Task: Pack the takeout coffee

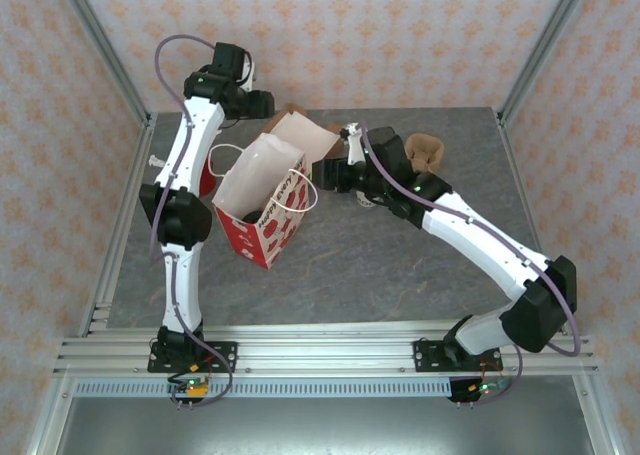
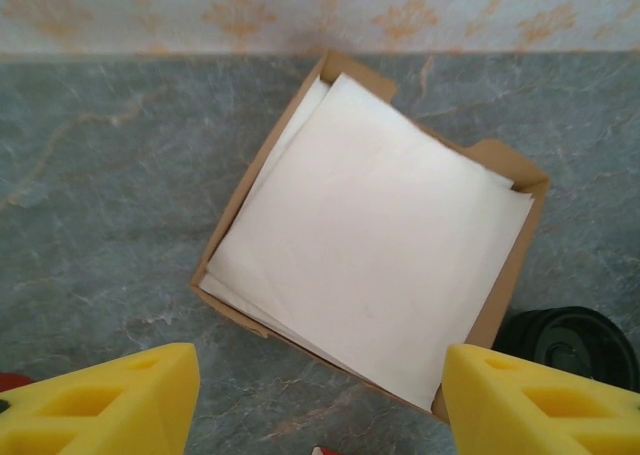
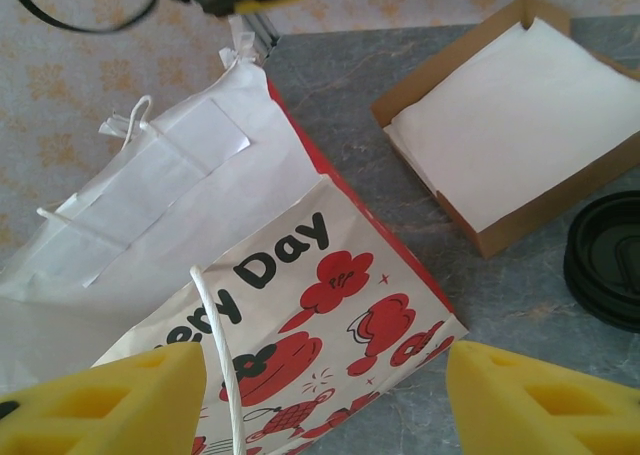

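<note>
Item, takeout coffee [image 1: 255,215]: not plainly seen. A dark round shape low inside the paper bag [image 3: 300,285], under and ahead of the right fingers, is probably its lid; this cannot be confirmed.
Left gripper [image 2: 320,380]: fingers wide apart, nothing between them, hovering above the near edge of the napkins [image 2: 380,245].
Right gripper [image 3: 325,380]: fingers wide apart, gripping nothing, over the printed face of the bag.
Step in hand (judged): a napkin to be added to the bag while its mouth is kept open.
Method: bring the left fingers down on one loose corner of the top sheet, not the whole stack. Pinch lightly and lift straight up before swinging toward the bag.
Edges: the cardboard tray [image 2: 497,157] rim rises just beyond the stack's corners. The black lids [image 2: 570,345] lie just ahead of the left gripper's right-hand finger.
Snag risk: the bag handle [image 3: 215,345] loops right beside one right finger.
Open room: bare table [image 2: 100,195] ahead of the other left finger. The bag leans and could tip easily.
</note>
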You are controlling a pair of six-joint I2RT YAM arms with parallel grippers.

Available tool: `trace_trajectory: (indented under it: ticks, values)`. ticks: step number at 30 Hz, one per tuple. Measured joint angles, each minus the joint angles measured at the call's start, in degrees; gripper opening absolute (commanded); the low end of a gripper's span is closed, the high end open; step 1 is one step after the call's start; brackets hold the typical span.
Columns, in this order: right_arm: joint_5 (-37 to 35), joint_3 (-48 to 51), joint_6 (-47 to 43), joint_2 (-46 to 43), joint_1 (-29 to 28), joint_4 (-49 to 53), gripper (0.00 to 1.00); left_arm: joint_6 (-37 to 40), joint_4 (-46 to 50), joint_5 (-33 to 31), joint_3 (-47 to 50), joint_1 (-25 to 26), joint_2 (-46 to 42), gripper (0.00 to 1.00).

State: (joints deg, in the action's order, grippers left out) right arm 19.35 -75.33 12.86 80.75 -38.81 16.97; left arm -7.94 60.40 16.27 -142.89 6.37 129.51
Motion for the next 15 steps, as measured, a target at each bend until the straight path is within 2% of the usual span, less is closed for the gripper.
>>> trace_trajectory:
  ticks: [7, 15]
  values:
    - [-1.42, 0.11, -0.17, -1.05, 0.35, 1.05, 0.66, -0.98, 0.26, 6.58, -4.2, -4.04, 5.64, 0.63]
    - [-1.44, 0.22, -0.22, -0.98, 0.35, 2.25, 0.66, -0.28, 0.26, 11.28, -4.48, -3.34, 9.42, 0.63]
